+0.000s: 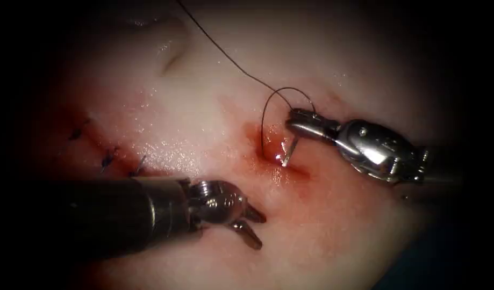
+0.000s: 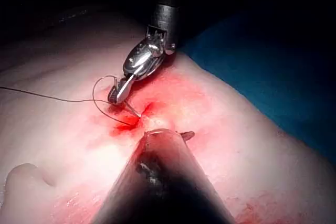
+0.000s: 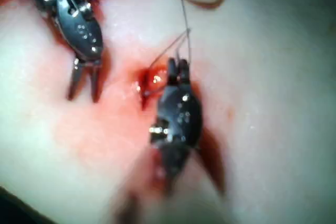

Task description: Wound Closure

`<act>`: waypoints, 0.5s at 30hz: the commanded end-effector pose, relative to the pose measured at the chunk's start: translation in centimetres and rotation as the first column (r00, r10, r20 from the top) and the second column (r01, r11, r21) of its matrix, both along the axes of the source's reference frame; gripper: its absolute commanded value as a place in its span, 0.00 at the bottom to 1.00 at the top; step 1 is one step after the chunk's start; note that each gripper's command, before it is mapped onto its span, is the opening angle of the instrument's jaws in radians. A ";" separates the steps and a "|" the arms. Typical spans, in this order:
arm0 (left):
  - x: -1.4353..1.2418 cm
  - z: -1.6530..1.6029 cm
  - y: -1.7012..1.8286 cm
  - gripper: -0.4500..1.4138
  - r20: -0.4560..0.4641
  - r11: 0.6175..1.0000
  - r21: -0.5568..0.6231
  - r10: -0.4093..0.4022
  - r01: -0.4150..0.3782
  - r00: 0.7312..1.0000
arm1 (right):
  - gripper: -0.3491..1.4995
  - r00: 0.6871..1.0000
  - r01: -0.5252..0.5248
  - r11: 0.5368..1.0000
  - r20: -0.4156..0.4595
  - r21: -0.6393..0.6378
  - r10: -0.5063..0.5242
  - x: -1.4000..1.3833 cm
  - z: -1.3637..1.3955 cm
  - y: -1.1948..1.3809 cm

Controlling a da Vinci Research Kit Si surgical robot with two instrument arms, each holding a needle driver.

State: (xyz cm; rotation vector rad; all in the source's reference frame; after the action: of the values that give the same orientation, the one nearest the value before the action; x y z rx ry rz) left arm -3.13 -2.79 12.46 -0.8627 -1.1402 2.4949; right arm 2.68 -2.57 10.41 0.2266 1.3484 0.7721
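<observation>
My right tool [image 1: 296, 119] reaches in from the right, its jaws shut on the curved needle [image 1: 290, 150] near its upper end. The needle slants down from the jaws, and its lower end meets the tissue [image 1: 203, 107] at the red, open part of the cut [image 1: 281, 164]. Dark thread [image 1: 225, 53] runs from the far edge and makes a loop [image 1: 264, 121] just left of the right tool. My left tool [image 1: 255, 226] lies near the front, left of the cut's open end, jaws open and holding nothing. The right wrist view has the left tool's parted jaws [image 3: 84, 85] beside the right tool [image 3: 177, 69].
Several dark stitches [image 1: 107, 158] close the cut further left. Red fluid [image 1: 290, 177] stains the tissue around the open end. A fold in the tissue [image 1: 171, 59] sits at the back. Blue drape [image 2: 273, 66] lies beyond the tissue's edge.
</observation>
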 end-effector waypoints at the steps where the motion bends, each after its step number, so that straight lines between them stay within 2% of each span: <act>1: -0.05 0.06 -0.03 0.42 0.003 1.000 0.002 -0.001 0.001 1.000 | 0.00 1.000 0.001 1.000 -0.006 0.011 -0.001 0.09 0.04 -0.04; 15: 0.04 0.04 -0.01 0.42 0.007 1.000 0.003 0.007 -0.007 1.000 | 0.00 1.000 0.007 1.000 -0.020 0.026 -0.006 0.10 0.03 -0.06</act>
State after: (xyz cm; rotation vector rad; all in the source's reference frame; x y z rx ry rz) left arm -3.04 -2.78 12.43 -0.8690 -1.1492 2.4963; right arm 2.70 -2.61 10.40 0.2593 1.3550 0.7864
